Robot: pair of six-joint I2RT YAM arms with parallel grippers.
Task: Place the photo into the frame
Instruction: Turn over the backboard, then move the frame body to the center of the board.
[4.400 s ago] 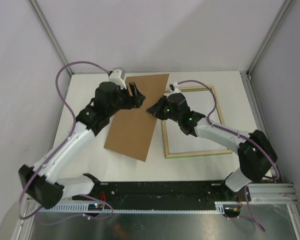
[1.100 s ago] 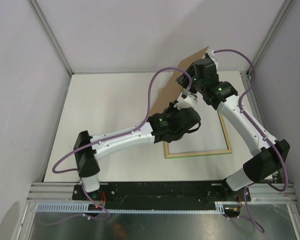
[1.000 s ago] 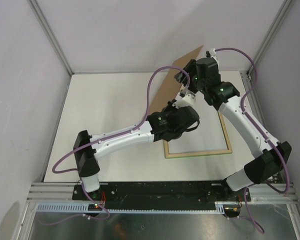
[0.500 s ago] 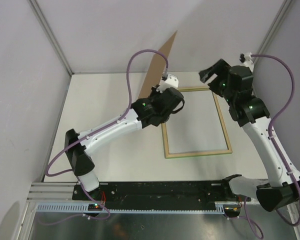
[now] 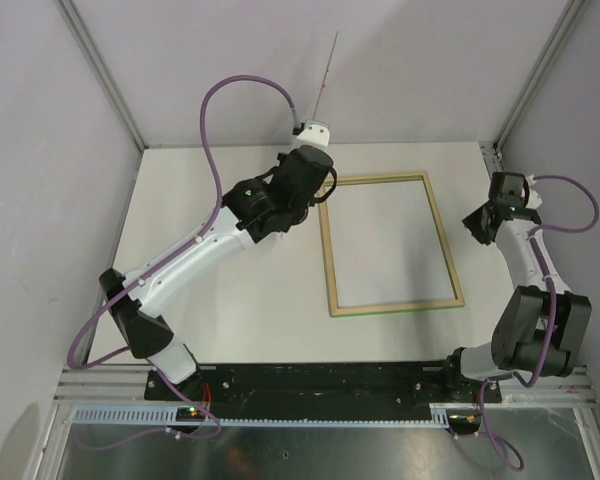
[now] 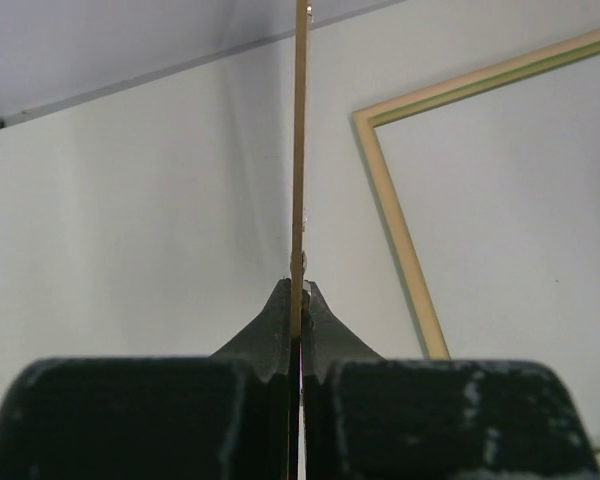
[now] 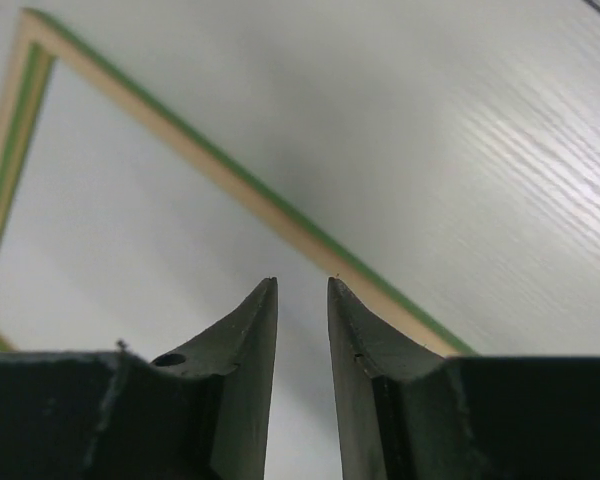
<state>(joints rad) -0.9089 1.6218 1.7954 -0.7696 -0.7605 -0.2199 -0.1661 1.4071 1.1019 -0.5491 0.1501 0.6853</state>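
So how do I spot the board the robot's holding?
Look at the white table, then the left gripper by the far-left corner of the frame. The board stands upright, pinched in it. Unlike the flat frame, it shows only as a thin tan line.

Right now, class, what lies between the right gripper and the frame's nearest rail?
Nothing: the top external view shows only bare white table between the right gripper and the frame.

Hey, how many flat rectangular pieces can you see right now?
2. The frame lies flat on the table, right of centre. A thin board stands edge-on, pinched in the left pincer left of the frame. No other shows, though the arms could hide one.
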